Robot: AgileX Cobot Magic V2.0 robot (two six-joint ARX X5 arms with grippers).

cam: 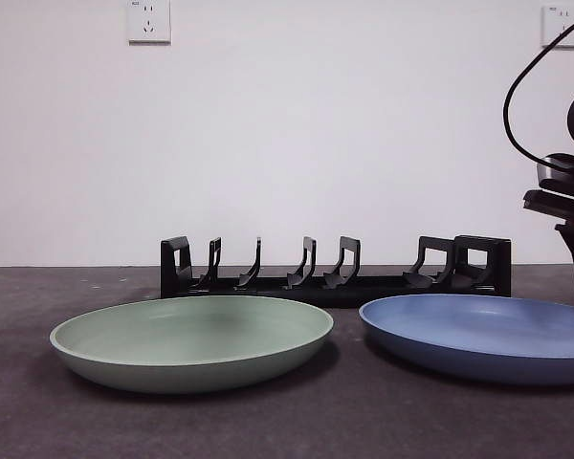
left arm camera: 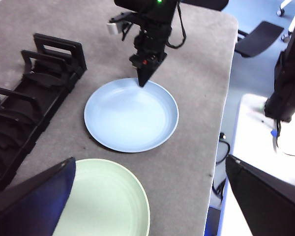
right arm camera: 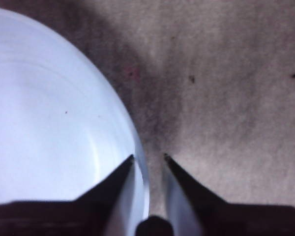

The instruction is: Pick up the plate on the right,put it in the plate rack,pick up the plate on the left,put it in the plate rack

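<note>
Nearest the front camera lie two plates on the grey table (cam: 268, 421): the green plate (cam: 191, 341) to the left and the blue plate (cam: 478, 335) to the right, side by side with a small gap between their rims. Both lie flat on the table.

The right gripper (right arm camera: 148, 158) is down at the blue plate's right rim. Its jaws are parted by a narrow gap and straddle the rim, one jaw over the plate's inside and the other outside over the table; I cannot tell whether they press on it. In the front view this arm shows as a dark shape at the right edge.

The left gripper (left arm camera: 147, 196) hangs high above the green plate, its jaws spread wide and holding nothing.

Behind the plates stands the rack (cam: 337, 271), running left to right, its slots empty.
</note>
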